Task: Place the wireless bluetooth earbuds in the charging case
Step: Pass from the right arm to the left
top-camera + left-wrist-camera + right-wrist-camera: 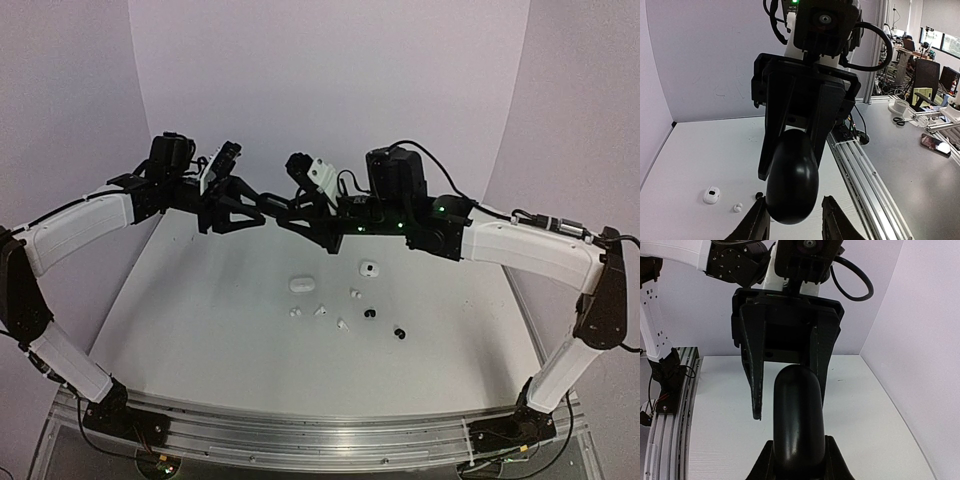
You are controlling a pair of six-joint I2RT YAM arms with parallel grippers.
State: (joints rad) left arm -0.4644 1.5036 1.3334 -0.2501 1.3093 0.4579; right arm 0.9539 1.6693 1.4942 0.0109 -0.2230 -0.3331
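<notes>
Six earbuds are lying loose on the table [190, 330], all low under the claws and on their near side, none in a case. Nearest are the two black buds [400, 332], under the right arm's side. Four white buds [320, 310] are sitting just beyond those, more under the spot where the claws are meeting. Two white cases [302, 283] are resting a little farther back, closest to directly under the claws but well below them. I cannot tell if their lids are open.

Farthest back, both claws are hanging high over the table, facing each other around one black case [792, 175], a rounded dark thing that I am guessing is a charging case. The right claw [799, 455] is looking clamped on it, fingers [832, 460] pressing both sides. The left claw [794, 210] is straddling the other end. One finger [756, 222] is touching and a sliver is showing at the other, so I cannot say whether it is gripping.

Risks:
- The smooth round shell could be slipping or twisting if one claw lets go before the other has it.
- A drop from this height would be scattering the buds below.
- The buds are tiny, so they are likely to be skidding away under a pinch.
- The black and white ones could be getting paired with the wrong case.
</notes>
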